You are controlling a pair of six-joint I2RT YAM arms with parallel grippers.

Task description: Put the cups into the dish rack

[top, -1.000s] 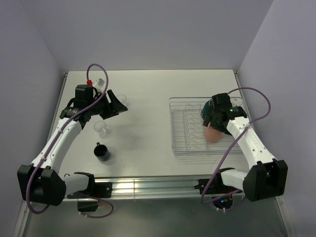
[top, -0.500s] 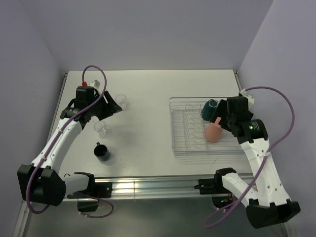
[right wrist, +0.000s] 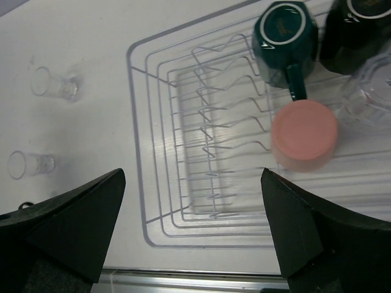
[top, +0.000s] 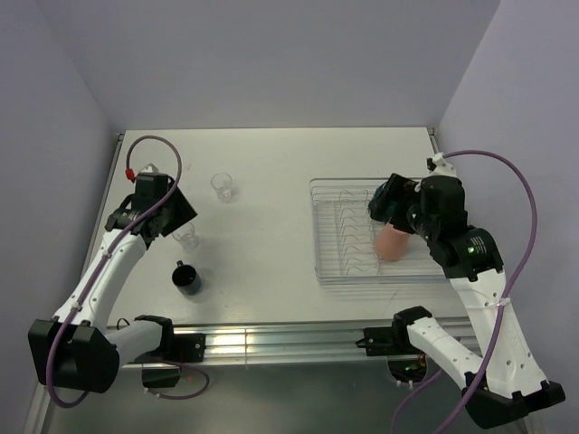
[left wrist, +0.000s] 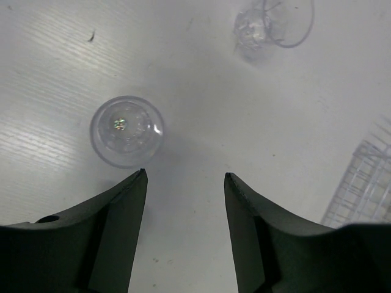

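The clear dish rack [top: 336, 237] stands at the right and also shows in the right wrist view [right wrist: 160, 183]. In it are a dark green mug [right wrist: 284, 27], another dark mug [right wrist: 360, 30], the salmon cup [right wrist: 303, 134] upside down, also in the top view [top: 391, 242], and a clear glass [right wrist: 374, 91]. Two clear glasses [top: 223, 186] [top: 187, 237] and a black mug [top: 188, 278] stand on the table at the left. My left gripper [left wrist: 185, 177] is open and empty, its left fingertip just beside the nearer glass [left wrist: 127, 131]. My right gripper [right wrist: 192, 177] is open and empty above the rack.
The table's near edge has a metal rail [top: 271, 342]. Purple walls close in the back and both sides. The rack's corner [left wrist: 363, 195] shows at the right of the left wrist view, and the farther glass [left wrist: 269, 27] at its top.
My right gripper has risen and drawn back from the rack, leaving the salmon cup there. My left gripper has moved from the far glass back to the left, over the nearer glass.
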